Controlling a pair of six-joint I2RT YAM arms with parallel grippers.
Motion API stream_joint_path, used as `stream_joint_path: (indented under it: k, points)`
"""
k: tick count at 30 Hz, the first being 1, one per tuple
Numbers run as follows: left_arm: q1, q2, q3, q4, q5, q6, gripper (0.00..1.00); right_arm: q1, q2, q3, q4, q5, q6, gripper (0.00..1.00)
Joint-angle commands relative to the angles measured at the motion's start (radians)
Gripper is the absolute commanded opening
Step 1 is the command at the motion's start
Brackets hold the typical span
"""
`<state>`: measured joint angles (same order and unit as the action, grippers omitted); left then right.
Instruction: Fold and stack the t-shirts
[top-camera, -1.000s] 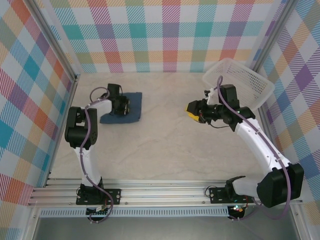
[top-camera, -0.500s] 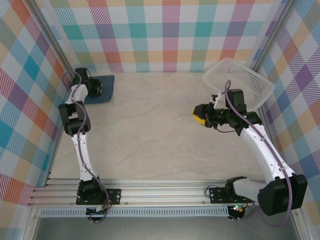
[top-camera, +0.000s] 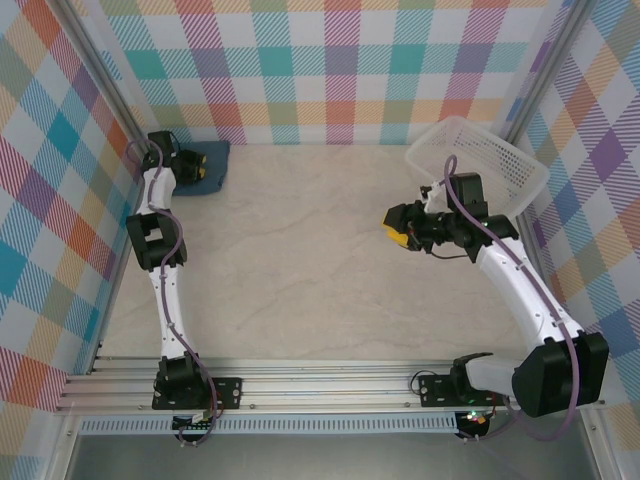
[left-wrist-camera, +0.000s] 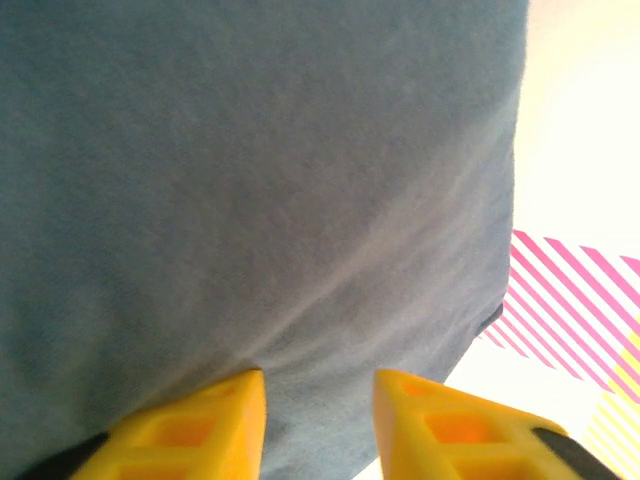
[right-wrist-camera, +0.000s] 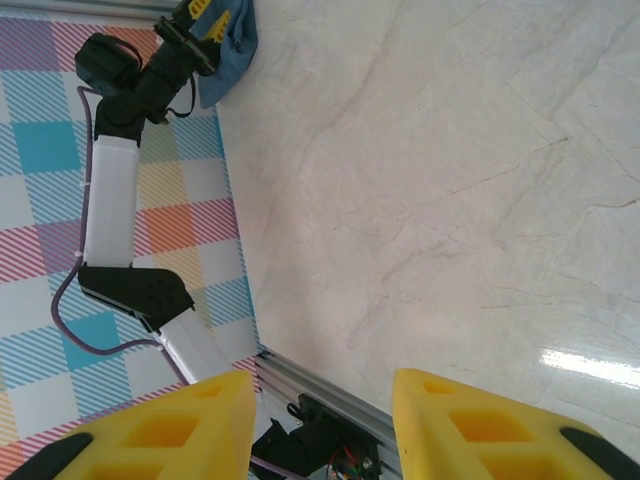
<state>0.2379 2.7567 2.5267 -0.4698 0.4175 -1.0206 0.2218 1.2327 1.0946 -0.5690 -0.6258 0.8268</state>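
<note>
Left jaws at the folded t-shirt, right jaws over bare bench

The left jaws stand part open, their yellow fingers apart over the navy cloth with nothing pinched between them. The shirt lies folded in the bench's far left corner. The right jaws stand part open and empty above the bench's right side, near the white basket in the far right corner.

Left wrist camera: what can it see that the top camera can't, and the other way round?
The left wrist view gives the navy t-shirt up close, its soft wrinkles plain to see. The top view adds the white basket, the right gripper and the whole table. Both have the t-shirt and the left gripper at it.
</note>
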Motion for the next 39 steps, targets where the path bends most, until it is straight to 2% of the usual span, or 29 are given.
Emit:
stream_joint_path:
  k: [1, 5, 7, 8, 10, 14, 15, 16, 19, 22, 25, 28, 31, 33, 35, 36, 39]
  points:
    - [-0.007, -0.072, -0.077, -0.144, -0.059, 0.057, 0.45, -0.006, -0.003, 0.044, 0.020, 0.034, -0.034, 0.44]
    - [-0.014, -0.245, -0.099, -0.183, -0.147, 0.130, 0.61, -0.007, -0.047, 0.061, 0.160, 0.112, -0.031, 0.53]
    - [-0.028, -0.344, -0.138, -0.184, -0.172, 0.171, 0.85, -0.008, -0.059, 0.073, 0.244, 0.156, -0.015, 0.57]
    - [-0.039, -0.411, -0.185, -0.171, -0.181, 0.190, 1.00, -0.012, -0.060, 0.083, 0.278, 0.174, -0.001, 0.62]
    - [-0.060, -0.538, -0.277, -0.153, -0.197, 0.229, 1.00, -0.025, -0.049, 0.103, 0.343, 0.173, 0.040, 0.69]
    - [-0.083, -0.806, -0.529, -0.120, -0.194, 0.234, 1.00, -0.049, 0.003, 0.188, 0.394, 0.103, 0.088, 0.75]
    - [-0.084, -0.867, -0.586, -0.118, -0.199, 0.227, 1.00, -0.048, 0.010, 0.208, 0.390, 0.094, 0.090, 0.82]
    - [-0.086, -0.939, -0.655, -0.106, -0.203, 0.222, 1.00, -0.050, 0.016, 0.226, 0.392, 0.084, 0.091, 0.99]
    - [-0.087, -1.140, -0.823, -0.070, -0.220, 0.242, 1.00, -0.054, 0.023, 0.281, 0.330, 0.064, 0.074, 1.00]
    - [-0.093, -1.280, -0.892, -0.111, -0.241, 0.330, 1.00, -0.059, 0.013, 0.316, 0.262, 0.065, 0.031, 1.00]
    - [-0.119, -1.413, -0.960, -0.174, -0.354, 0.423, 1.00, -0.064, -0.025, 0.311, 0.224, 0.091, -0.024, 1.00]
    - [-0.121, -1.539, -1.089, -0.153, -0.488, 0.379, 1.00, -0.067, -0.041, 0.338, 0.143, 0.126, -0.081, 1.00]
    - [-0.165, -1.628, -1.181, -0.148, -0.716, 0.317, 1.00, -0.066, -0.074, 0.358, 0.032, 0.262, -0.141, 1.00]
    - [-0.188, -1.692, -1.300, -0.048, -0.710, 0.371, 1.00, -0.063, -0.098, 0.372, -0.122, 0.492, -0.157, 1.00]
    - [-0.233, -1.744, -1.440, 0.083, -0.642, 0.515, 1.00, -0.061, -0.136, 0.317, -0.225, 0.702, -0.189, 0.99]
    - [-0.283, -1.768, -1.495, 0.100, -0.651, 0.606, 1.00, -0.061, -0.168, 0.252, -0.227, 0.774, -0.245, 1.00]
    - [-0.436, -1.818, -1.650, 0.090, -0.738, 0.767, 1.00, -0.060, -0.281, -0.002, -0.111, 0.884, -0.434, 1.00]
